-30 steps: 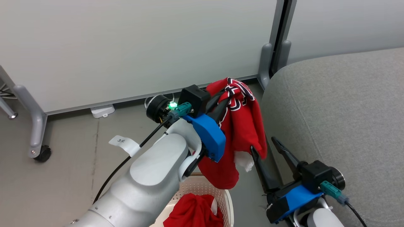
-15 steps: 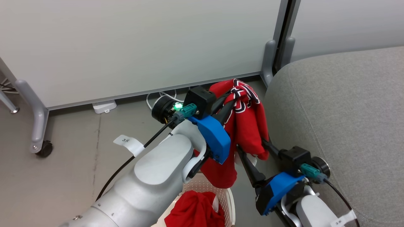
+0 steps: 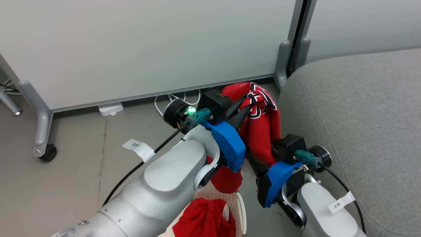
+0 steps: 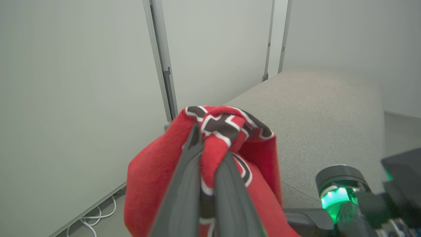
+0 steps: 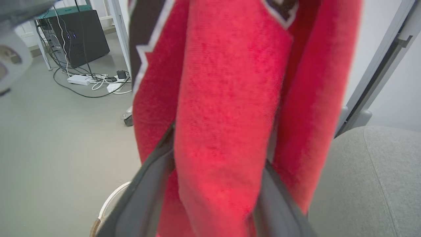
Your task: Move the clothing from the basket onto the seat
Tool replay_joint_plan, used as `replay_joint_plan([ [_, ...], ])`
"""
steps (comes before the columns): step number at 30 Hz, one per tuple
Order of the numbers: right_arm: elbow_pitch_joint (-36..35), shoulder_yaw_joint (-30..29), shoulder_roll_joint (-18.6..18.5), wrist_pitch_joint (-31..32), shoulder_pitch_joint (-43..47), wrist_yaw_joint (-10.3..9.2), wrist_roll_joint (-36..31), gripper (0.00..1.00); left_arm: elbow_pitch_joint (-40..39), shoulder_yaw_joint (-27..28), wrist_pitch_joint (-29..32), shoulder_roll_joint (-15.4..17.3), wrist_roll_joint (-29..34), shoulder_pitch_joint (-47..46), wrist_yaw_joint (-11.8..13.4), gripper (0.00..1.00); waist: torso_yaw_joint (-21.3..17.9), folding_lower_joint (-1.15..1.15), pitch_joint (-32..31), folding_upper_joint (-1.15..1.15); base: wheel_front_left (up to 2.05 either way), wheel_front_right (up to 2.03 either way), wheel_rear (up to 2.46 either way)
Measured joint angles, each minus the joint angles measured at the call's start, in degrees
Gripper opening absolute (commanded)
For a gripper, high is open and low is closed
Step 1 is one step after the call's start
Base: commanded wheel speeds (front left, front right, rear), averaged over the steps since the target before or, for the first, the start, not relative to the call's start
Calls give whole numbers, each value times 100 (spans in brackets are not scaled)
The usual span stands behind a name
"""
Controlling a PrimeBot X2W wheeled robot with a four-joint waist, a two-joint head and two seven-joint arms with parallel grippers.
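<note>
Floor [image 3: 65, 184]: grey | partition [image 3: 131, 49]: white | seat [image 3: 361, 115]: grey fabric | clothing [image 3: 263, 131]: pinched, left fingers [image 4: 184, 184]

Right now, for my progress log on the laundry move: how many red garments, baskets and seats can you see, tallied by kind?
Red garments: 2, a jersey held by the left gripper and a bundled garment lying in the basket
Baskets: 1
Seats: 1, the grey seat
Total: 4

Red jersey [image 3: 263, 133] w/ blk-wht lettering
</note>
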Motion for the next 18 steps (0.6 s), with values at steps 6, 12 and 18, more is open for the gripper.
replay_joint_plan([
  [6, 268, 102, 0, -116, -185, 0, 2, 0, 48, -142, -52, -1, -102, -30, 38, 0, 11, 0, -24, 0, 0, 0, 0],
  [12, 417, 120, -1, -192, -218, 0, 3, 0, 118, -225, -99, 0, -199, -53, 54, 0, 8, 0, -55, 0, 0, 0, 0],
  [18, 490, 163, -1, -234, -225, 0, 32, 0, 171, -310, -122, -1, -319, -56, 83, 82, -10, 0, -113, 0, 0, 0, 0],
])
